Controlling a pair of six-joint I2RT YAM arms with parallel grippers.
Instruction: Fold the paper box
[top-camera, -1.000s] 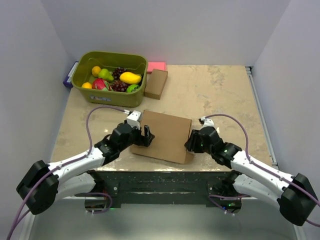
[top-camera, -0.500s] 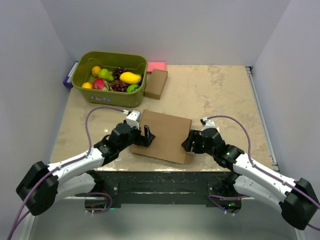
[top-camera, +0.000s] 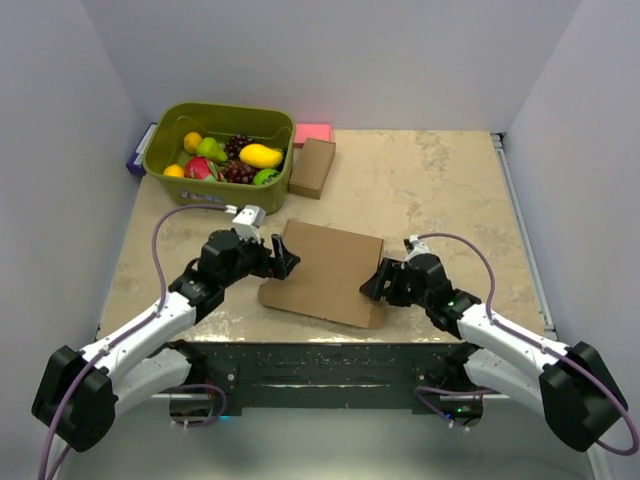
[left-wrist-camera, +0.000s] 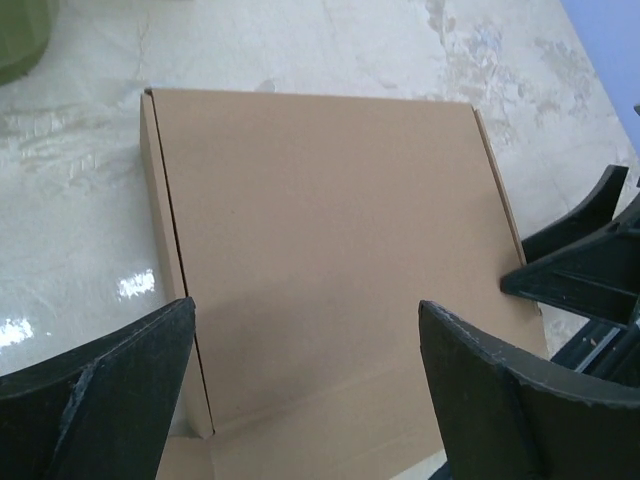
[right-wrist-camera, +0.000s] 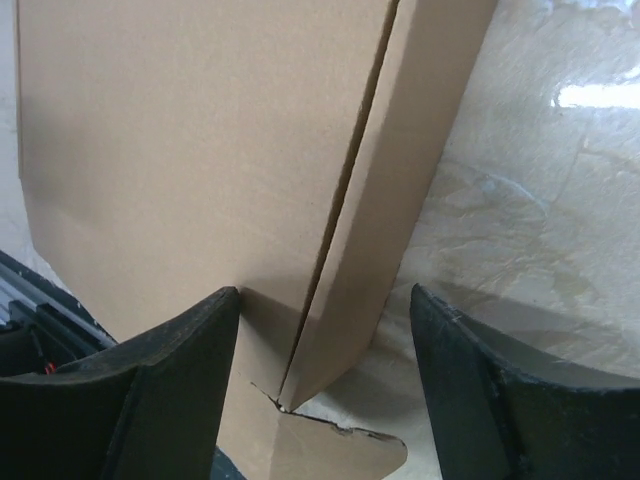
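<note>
As the paper box (top-camera: 325, 272) lies between them, left fingers (left-wrist-camera: 100, 390) and right fingers (right-wrist-camera: 150, 390) gape wide.

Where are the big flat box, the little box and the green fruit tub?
paper box (top-camera: 325, 272): top camera, middle of its lid.
small cardboard box (top-camera: 313, 167): top camera, its top face.
green tub (top-camera: 250, 195): top camera, its front wall.

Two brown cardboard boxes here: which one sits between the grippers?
The wide, flat paper box near the front edge; the smaller box stands far back beside the green bin.
</note>
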